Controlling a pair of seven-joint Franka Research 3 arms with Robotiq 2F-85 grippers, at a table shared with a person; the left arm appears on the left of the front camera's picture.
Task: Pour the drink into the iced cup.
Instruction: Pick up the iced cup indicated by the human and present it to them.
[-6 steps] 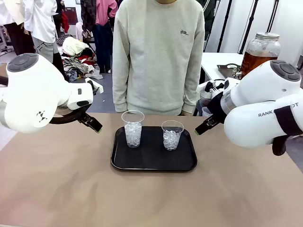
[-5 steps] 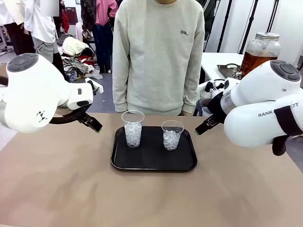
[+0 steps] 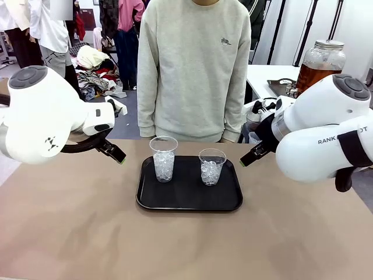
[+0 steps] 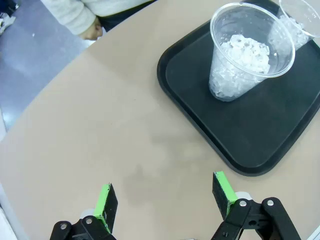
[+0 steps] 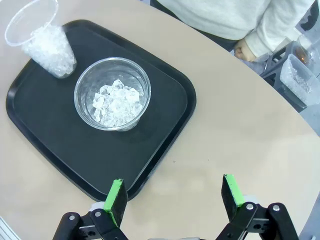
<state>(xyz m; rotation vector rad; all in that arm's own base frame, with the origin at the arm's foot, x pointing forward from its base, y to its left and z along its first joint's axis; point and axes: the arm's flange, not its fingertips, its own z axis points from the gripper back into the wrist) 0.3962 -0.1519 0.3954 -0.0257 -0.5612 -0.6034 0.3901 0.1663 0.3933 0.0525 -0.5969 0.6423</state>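
On tray, iced cups unmoved; left fingers, right fingers unchanged: wide open, empty.

Two cups on tray

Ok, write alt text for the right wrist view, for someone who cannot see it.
Two clear cups of ice stand on a black tray: the nearer cup mid-tray, the farther cup upper left. The open right pincer hovers over the tray's edge and tan table.

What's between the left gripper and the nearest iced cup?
Left wrist view: bare tan table, then the black tray rim; nothing else before the cup.
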